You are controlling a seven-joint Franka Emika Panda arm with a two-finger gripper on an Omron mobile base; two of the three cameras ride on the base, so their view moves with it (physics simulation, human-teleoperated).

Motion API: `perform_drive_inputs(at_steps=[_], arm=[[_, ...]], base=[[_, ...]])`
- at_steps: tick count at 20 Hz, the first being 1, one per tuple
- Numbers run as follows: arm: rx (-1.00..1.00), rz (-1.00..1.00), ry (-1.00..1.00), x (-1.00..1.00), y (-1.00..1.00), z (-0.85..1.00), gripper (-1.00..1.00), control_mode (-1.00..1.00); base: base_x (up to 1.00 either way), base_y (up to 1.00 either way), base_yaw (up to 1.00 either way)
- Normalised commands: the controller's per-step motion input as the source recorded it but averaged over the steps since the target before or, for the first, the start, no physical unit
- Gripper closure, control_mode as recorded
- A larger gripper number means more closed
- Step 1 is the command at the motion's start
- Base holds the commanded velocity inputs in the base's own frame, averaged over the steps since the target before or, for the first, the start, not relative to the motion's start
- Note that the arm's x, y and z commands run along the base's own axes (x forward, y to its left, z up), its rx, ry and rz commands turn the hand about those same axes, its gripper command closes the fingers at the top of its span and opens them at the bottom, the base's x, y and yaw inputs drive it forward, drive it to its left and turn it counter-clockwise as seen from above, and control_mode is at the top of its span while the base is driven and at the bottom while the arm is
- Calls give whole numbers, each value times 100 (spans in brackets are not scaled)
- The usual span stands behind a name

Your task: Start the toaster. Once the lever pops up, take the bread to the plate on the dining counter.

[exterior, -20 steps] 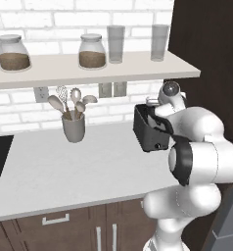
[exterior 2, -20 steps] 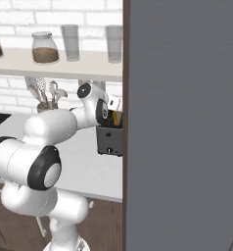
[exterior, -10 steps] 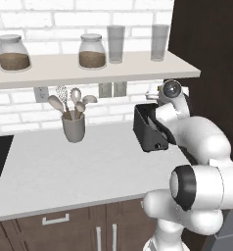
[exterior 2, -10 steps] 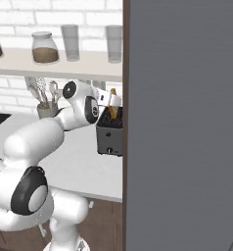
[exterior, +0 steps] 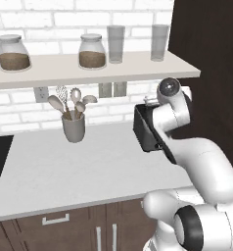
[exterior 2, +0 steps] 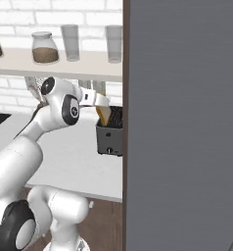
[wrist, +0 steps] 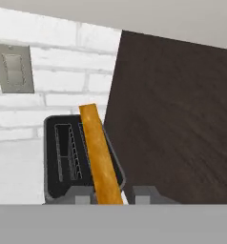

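Arm has swung up since 0.5 s ago; bread (wrist: 100,159) now lifted above the toaster (wrist: 63,157), centre frame. Gripper (wrist: 114,193) pinches the slice's upper end. Dark panel (wrist: 177,119) crowds right; white worktop (exterior: 64,166) open left.

Glossy white arm (exterior: 201,162) of rounded, bulbous segments. Dark grey-black rings and round caps at the joints (exterior 2: 69,109), one large black disc low on the base (exterior: 189,230). Small grey cap at the wrist. Short dark fingertips (wrist: 145,194) on the gripper (wrist: 113,196).
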Motion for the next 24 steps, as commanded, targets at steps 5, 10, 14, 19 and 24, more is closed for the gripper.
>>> perform_drive_inputs(at_steps=[5,10,14,19,24], arm=[[-7,0,10,-85,23,13,100,-100],[-5,5,1,-84,13,21,100,-100],[-1,9,0,-76,4,20,100,-100],[0,2,0,-17,1,4,100,100],[0,0,0,0,0,0,100,100]], base=[[0,0,0],[0,0,0],[0,0,0],[-62,11,10],[-68,34,22]])
